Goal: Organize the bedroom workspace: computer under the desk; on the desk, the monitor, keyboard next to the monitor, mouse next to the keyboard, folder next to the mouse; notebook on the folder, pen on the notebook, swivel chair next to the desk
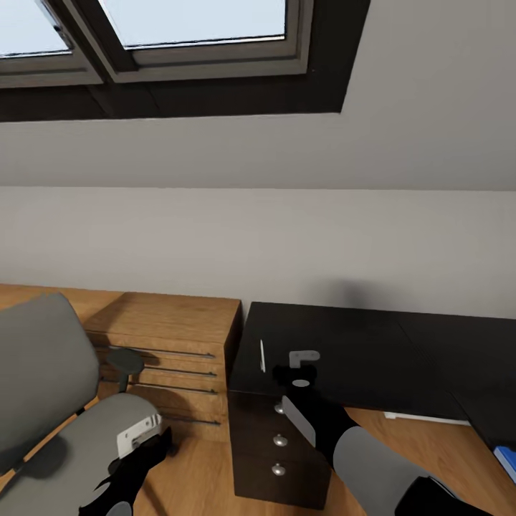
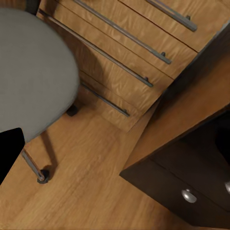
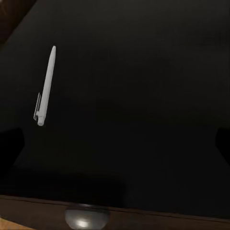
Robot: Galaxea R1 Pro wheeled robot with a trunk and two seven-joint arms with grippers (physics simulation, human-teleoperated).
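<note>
Hovering over the near left end of the glossy black desk (image 1: 373, 344), the right gripper (image 1: 301, 373) is hanging just above the desktop with its jaws spread apart and nothing between them; in the right wrist view its two dark fingertips (image 3: 10, 143) are showing at opposite edges of the picture. Lying flat on the desktop just to the gripper's left is the slim white pen (image 1: 262, 355), apart from the fingers and near the desk's left edge. Below that end of the desk, a dark drawer unit (image 1: 276, 459) is showing round silver knobs. The left gripper (image 1: 147, 448) is sitting low beside the grey seat of the swivel chair (image 1: 50, 380); whether its jaws are apart or together cannot be told. A light wooden dresser (image 1: 172, 337) with long bar handles is standing between the chair and the desk, against the pale wall. A corner of the blue folder (image 1: 507, 459) is peeking in at the far right, low by the desk's edge.
</note>
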